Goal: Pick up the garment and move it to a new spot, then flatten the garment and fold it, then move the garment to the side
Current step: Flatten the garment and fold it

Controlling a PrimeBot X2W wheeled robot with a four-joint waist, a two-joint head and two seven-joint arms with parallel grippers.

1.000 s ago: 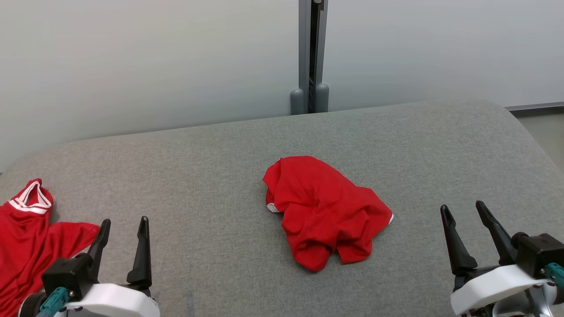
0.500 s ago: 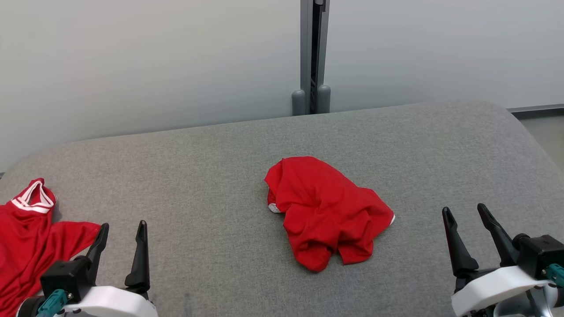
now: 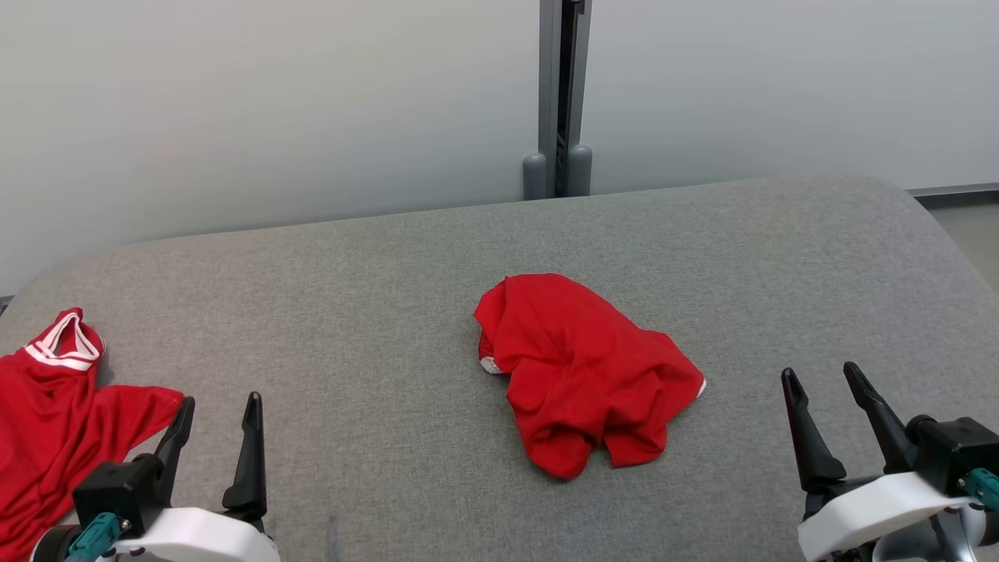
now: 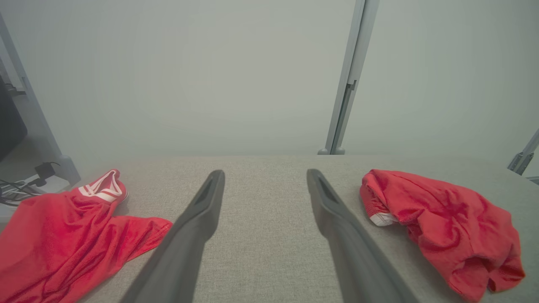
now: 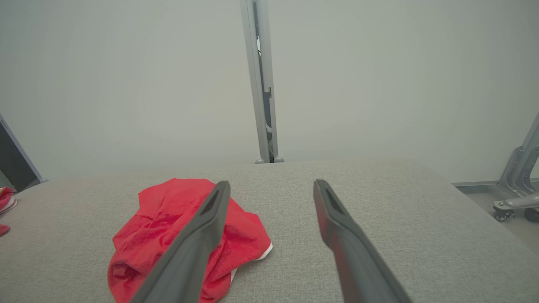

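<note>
Both pincers stand wide open and hold nothing. The left pincer (image 3: pixel 220 398) and the right pincer (image 3: pixel 818 369) hover well above the grey table (image 3: pixel 375 312). The garment (image 3: pixel 585 371) lies in a crumpled red heap ahead of them and between them, right of the left pincer and left of the right one, well apart from both.

My first worry is the second red garment (image 3: pixel 55 421). It lies just beside the left pincer, on its outer side, with one flap reaching almost to the outer finger. If I swing that arm carelessly, I judge it could snag the flap and drag the wrong piece along.

The heap itself is the next risk. It is bunched so tightly that I cannot tell collar from hem. Only small bits of white trim peek out at its two sides. A shallow pinch on the top fold may catch a single layer, so the cloth could slide out or trail across the table on the lift. Going too deep, the fingertips could dig into the table's fabric cover and catch there.

A one-sided grab would probably leave it twisted, which makes flattening harder.
</note>
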